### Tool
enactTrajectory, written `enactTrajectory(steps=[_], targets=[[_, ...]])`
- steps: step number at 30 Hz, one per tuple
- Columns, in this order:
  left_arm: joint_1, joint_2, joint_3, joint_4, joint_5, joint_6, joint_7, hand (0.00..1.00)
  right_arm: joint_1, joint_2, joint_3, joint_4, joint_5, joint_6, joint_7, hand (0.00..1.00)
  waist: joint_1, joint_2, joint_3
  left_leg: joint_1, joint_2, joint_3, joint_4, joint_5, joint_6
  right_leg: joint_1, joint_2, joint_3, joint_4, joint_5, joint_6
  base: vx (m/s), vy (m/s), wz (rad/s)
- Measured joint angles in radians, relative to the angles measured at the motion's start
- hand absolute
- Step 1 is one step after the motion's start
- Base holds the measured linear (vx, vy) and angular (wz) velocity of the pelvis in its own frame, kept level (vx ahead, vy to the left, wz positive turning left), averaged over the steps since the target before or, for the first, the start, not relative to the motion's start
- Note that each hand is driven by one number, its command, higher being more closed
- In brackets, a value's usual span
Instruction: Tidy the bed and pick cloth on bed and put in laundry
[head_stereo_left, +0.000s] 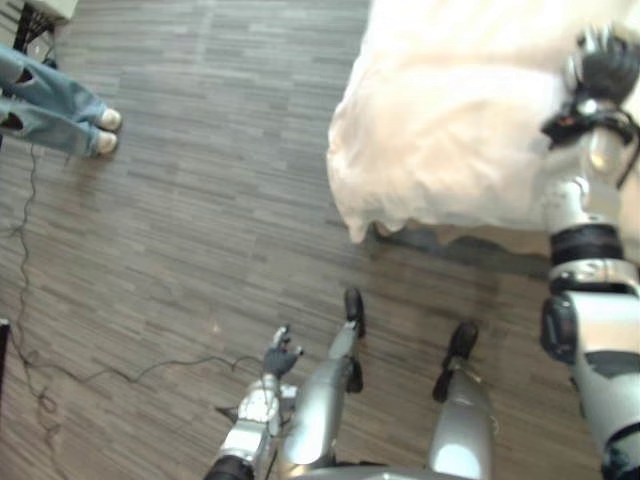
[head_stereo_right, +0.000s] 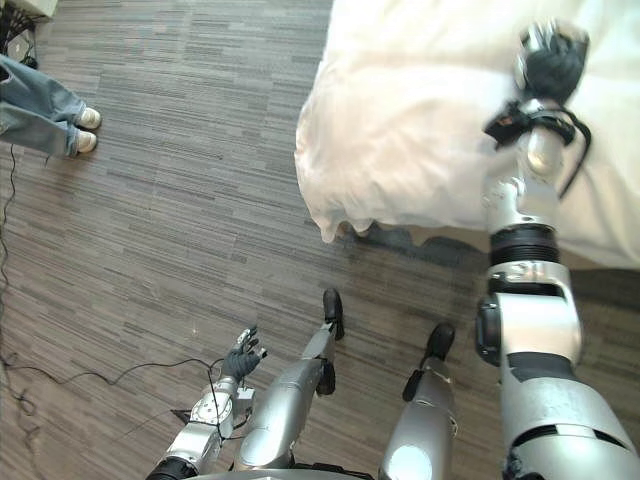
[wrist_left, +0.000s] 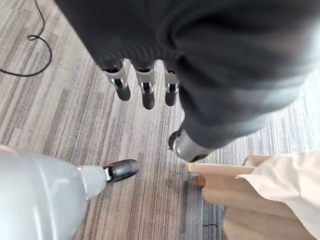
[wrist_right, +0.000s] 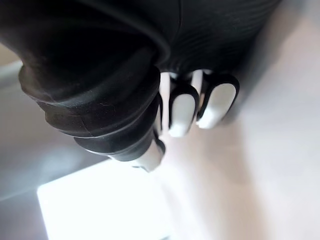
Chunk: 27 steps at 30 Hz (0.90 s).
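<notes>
Left hand (wrist_left: 147, 90) fingers loose above floor (wrist_left: 60, 125) | right hand (head_stereo_right: 548, 62) over white duvet (head_stereo_right: 400, 120), grip unclear

Bedroom, domestic. Bed (head_stereo_left: 470, 110) with white duvet (head_stereo_right: 400, 130) overhanging a beige fabric bed skirt; grey wood-plank floor (head_stereo_left: 200, 220); person (head_stereo_left: 55, 105) standing nearby.

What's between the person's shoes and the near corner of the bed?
Bare grey plank floor, with nothing on it from the shoes across to the white bed cover. The left eye view shows the whole stretch.
</notes>
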Motion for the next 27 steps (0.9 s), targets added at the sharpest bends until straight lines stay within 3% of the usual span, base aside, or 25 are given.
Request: enactTrajectory(steps=[4,5,6,7,8,9,10,11,13,14,15,17,18,20,23,24,26,27], targets=[[-0.015,0.002,0.003,-0.019,0.001,-0.001,-0.001,0.00,0.126,0.067,-0.116,-0.034,-0.028,-0.043,0.032,1.00,-0.034,-0.039,0.003,0.003,0.008,0.014,0.001,-0.016,0.012,0.009,0.012,0.003,-0.025,0.008,0.001,0.00,-0.008,-0.07],[-0.009,0.002,0.022,-0.016,0.002,0.001,-0.001,0.00,0.193,0.121,-0.170,-0.071,-0.027,-0.049,0.042,1.00,-0.039,-0.072,0.004,0.017,0.008,0.026,0.001,-0.019,0.016,0.014,0.011,0.012,-0.024,0.005,0.005,0.03,-0.006,-0.25],[0.004,0.002,0.070,-0.016,0.002,0.006,-0.001,0.00,0.300,0.206,-0.233,-0.125,-0.026,-0.050,0.045,1.00,-0.051,-0.125,-0.003,0.035,0.007,0.046,0.001,-0.028,0.028,0.015,0.010,0.029,-0.022,0.003,0.008,0.04,-0.007,-0.27],[0.007,0.003,0.091,-0.016,0.002,0.010,0.000,0.00,0.359,0.247,-0.260,-0.146,-0.026,-0.049,0.045,1.00,-0.060,-0.149,-0.010,0.042,0.007,0.053,0.001,-0.032,0.031,0.017,0.009,0.034,-0.020,0.001,0.011,0.06,-0.013,-0.35],[0.014,0.002,0.132,-0.016,0.003,0.015,0.000,0.00,0.501,0.330,-0.318,-0.144,-0.025,-0.011,0.036,1.00,-0.063,-0.197,-0.032,0.055,0.007,0.077,0.001,-0.046,0.032,0.017,0.007,0.054,-0.013,-0.004,0.014,0.10,-0.029,-0.36],[0.017,-0.001,0.158,-0.016,0.003,0.019,0.000,0.00,0.625,0.391,-0.350,-0.114,-0.024,0.031,0.027,1.00,-0.064,-0.225,-0.047,0.066,0.007,0.099,0.001,-0.058,0.032,0.018,0.005,0.064,-0.006,-0.007,0.011,0.12,-0.034,-0.39],[0.018,-0.008,0.175,-0.016,0.003,0.022,-0.001,0.00,0.707,0.430,-0.367,-0.090,-0.024,0.057,0.018,1.00,-0.070,-0.237,-0.053,0.074,0.006,0.107,0.001,-0.065,0.032,0.019,0.004,0.074,-0.001,-0.013,0.014,0.14,-0.034,-0.40],[0.019,-0.026,0.204,-0.016,0.003,0.024,-0.001,0.00,0.856,0.498,-0.397,-0.027,-0.027,0.114,0.007,1.00,-0.086,-0.248,-0.060,0.091,0.004,0.128,0.000,-0.081,0.032,0.022,0.001,0.092,0.003,-0.021,0.016,0.15,-0.024,-0.44],[0.027,-0.048,0.252,-0.015,0.003,0.030,-0.001,0.00,1.071,0.594,-0.424,0.021,-0.034,0.168,-0.005,1.00,-0.129,-0.248,-0.060,0.129,0.004,0.163,-0.001,-0.090,0.027,0.044,0.002,0.120,-0.007,-0.022,0.016,0.16,-0.027,-0.55],[0.029,-0.048,0.265,-0.011,0.005,0.039,-0.003,0.00,1.188,0.634,-0.422,0.027,-0.060,0.188,-0.004,0.00,-0.157,-0.251,-0.062,0.165,0.009,0.190,-0.001,-0.099,0.020,0.066,0.009,0.144,-0.016,-0.022,0.015,0.21,-0.062,-0.75],[0.028,-0.041,0.267,0.007,0.022,0.045,-0.008,0.00,1.275,0.653,-0.408,0.043,-0.095,0.203,0.000,0.00,-0.175,-0.259,-0.076,0.210,0.019,0.222,-0.001,-0.113,0.012,0.094,0.023,0.173,-0.032,-0.021,0.012,0.21,-0.073,-0.85],[0.029,-0.031,0.264,0.045,0.056,0.054,-0.022,0.00,1.340,0.658,-0.374,0.052,-0.138,0.213,0.008,0.00,-0.176,-0.272,-0.118,0.263,0.039,0.267,-0.001,-0.131,-0.005,0.124,0.050,0.217,-0.059,-0.016,0.004,0.17,-0.084,-0.92],[0.029,-0.018,0.250,0.075,0.140,0.063,-0.017,0.00,1.350,0.655,-0.351,0.073,-0.185,0.216,0.026,0.00,-0.182,-0.281,-0.150,0.301,0.051,0.301,-0.001,-0.143,-0.019,0.149,0.071,0.245,-0.076,-0.013,-0.004,0.15,-0.085,-0.85],[0.025,0.008,0.219,0.119,0.243,0.071,-0.016,0.00,1.313,0.647,-0.316,0.091,-0.228,0.218,0.045,0.00,-0.197,-0.288,-0.176,0.352,0.068,0.334,-0.001,-0.155,-0.034,0.176,0.096,0.281,-0.088,-0.013,-0.013,0.12,-0.078,-0.73],[-0.009,0.017,0.215,0.192,0.396,0.097,0.002,0.00,1.227,0.614,-0.305,0.119,-0.304,0.221,0.065,0.00,-0.193,-0.279,-0.193,0.418,0.083,0.354,0.031,-0.195,-0.051,0.208,0.122,0.357,-0.091,-0.014,-0.019,0.08,-0.059,-0.79],[-0.019,0.020,0.217,0.204,0.404,0.098,0.003,0.00,1.203,0.601,-0.305,0.129,-0.322,0.225,0.065,0.00,-0.189,-0.285,-0.193,0.403,0.088,0.300,0.089,-0.221,-0.045,0.210,0.120,0.382,-0.089,-0.014,-0.019,0.08,-0.072,-0.73],[-0.020,0.017,0.231,0.236,0.402,0.101,0.015,0.00,1.139,0.542,-0.292,0.162,-0.384,0.232,0.064,0.00,-0.147,-0.284,-0.196,0.364,0.103,0.003,0.262,-0.339,-0.048,0.207,0.138,0.472,-0.088,-0.005,-0.014,0.04,-0.028,-1.36],[-0.006,0.009,0.240,0.272,0.393,0.106,0.024,0.00,1.103,0.498,-0.275,0.175,-0.413,0.235,0.061,0.00,-0.114,-0.273,-0.202,0.369,0.102,-0.199,0.328,-0.430,-0.062,0.206,0.167,0.548,-0.088,0.003,-0.002,0.00,0.082,-1.63]])
